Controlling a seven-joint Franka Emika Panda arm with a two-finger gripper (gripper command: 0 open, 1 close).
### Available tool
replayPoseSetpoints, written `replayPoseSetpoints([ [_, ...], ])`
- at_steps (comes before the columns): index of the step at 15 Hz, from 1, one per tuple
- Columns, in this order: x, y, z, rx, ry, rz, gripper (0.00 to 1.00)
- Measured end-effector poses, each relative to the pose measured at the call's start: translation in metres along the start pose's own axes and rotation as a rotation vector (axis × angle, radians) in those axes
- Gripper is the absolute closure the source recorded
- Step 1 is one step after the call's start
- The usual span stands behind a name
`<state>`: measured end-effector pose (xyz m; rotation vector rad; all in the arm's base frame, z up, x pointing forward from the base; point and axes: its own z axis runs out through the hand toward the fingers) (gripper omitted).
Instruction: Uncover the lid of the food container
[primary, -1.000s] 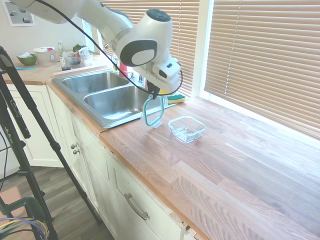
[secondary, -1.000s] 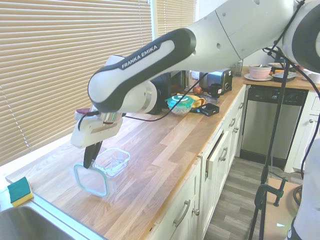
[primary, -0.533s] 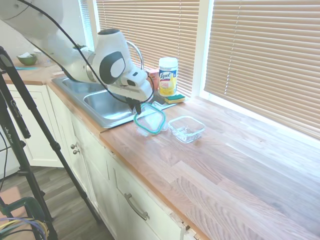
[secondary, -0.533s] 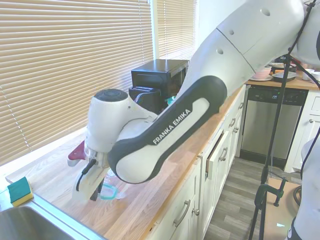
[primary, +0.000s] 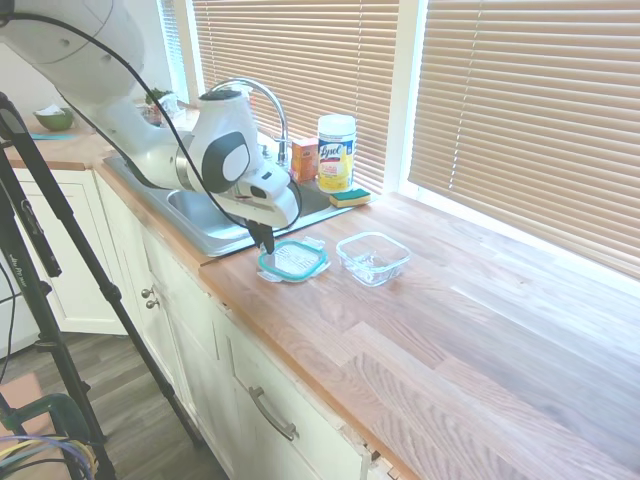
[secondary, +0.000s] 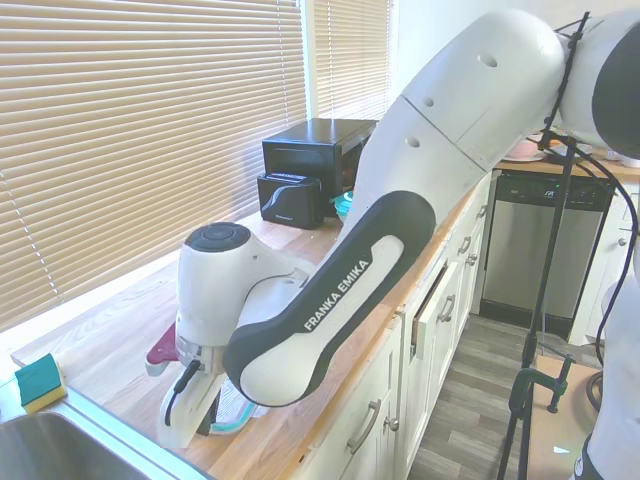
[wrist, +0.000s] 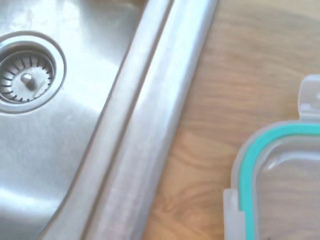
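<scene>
- The lid lies flat on the counter, at 9 o'clock from the food container.
- It looks light, thin and stiff; grab its teal rim.
- The gripper touches its edge; I cannot tell if it's gripping.

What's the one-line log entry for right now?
lid: off, flat on counter by sink | food container: open, beside lid | gripper: low at lid's edge, grip unclear
</scene>
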<state>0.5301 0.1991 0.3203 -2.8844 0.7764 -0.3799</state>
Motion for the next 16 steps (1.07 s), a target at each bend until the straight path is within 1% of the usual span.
replayPoseSetpoints([
  [5, 0.005, -0.003, -0.006, 0.001, 0.022, 0.025, 0.0],
  [8, 0.005, -0.004, -0.012, 0.001, 0.027, 0.03, 0.0],
  [10, 0.005, -0.004, -0.015, -0.009, 0.026, 0.037, 0.0],
  [11, 0.005, -0.003, -0.018, -0.017, 0.023, 0.045, 0.0],
  [13, 0.014, -0.001, -0.033, -0.058, 0.026, 0.089, 0.0],
  [15, 0.036, 0.003, -0.069, -0.103, 0.042, 0.124, 0.0],
  [16, 0.044, 0.005, -0.089, -0.121, 0.047, 0.117, 0.0],
])
